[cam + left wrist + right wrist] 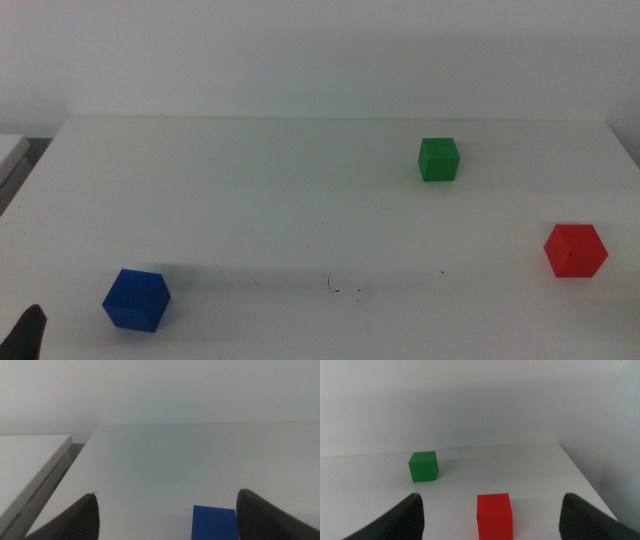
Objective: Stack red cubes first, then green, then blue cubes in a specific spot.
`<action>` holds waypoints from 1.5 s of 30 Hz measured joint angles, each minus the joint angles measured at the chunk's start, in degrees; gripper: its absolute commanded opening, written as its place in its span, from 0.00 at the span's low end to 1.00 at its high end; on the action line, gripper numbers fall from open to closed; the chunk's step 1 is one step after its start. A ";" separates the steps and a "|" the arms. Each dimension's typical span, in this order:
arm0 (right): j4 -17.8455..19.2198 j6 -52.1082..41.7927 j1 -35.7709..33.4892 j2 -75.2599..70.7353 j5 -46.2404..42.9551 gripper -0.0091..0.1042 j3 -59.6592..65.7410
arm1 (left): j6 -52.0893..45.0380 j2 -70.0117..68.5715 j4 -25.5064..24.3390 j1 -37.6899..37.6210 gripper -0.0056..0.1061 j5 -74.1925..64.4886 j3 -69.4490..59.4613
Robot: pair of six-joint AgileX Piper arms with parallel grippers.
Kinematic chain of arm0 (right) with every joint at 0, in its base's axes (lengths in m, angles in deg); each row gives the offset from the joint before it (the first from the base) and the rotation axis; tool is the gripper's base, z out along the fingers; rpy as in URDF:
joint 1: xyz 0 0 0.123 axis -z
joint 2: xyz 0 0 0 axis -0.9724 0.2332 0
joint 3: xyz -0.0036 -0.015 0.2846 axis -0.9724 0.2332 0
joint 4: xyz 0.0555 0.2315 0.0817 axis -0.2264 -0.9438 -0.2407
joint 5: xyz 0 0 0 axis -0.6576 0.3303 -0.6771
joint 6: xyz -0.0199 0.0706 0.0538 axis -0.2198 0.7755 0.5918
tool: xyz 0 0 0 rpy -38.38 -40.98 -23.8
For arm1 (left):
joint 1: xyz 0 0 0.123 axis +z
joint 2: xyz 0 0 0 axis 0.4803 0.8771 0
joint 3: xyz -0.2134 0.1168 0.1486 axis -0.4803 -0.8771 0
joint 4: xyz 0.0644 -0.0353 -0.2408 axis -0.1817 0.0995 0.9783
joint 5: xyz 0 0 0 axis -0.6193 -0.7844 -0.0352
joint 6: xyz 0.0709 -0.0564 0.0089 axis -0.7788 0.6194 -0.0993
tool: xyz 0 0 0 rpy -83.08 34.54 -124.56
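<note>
The red cube [575, 250] sits on the white table at the right; in the right wrist view it [494, 516] lies just ahead of my right gripper [491, 496], between the lines of its open, empty jaws. The green cube [438, 159] stands farther back and also shows in the right wrist view [423, 466]. The blue cube [136, 299] sits at the front left. My left gripper [168, 494] is open and empty, with the blue cube [214, 522] just ahead of it. Only its dark tip [30, 335] shows in the middle view. The spot with tiny dark scuff marks [345, 288] lies at front centre.
A second white surface [25, 460] adjoins the table's left edge across a narrow gap [10, 150]. The table's right edge [585, 477] runs close to the red cube. A plain white wall stands behind the table.
</note>
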 measured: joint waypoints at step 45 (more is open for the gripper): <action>-2.20 -7.61 0.00 89.14 51.12 0.90 -67.34 | 0.00 0.00 0.00 0.00 0.89 0.14 0.00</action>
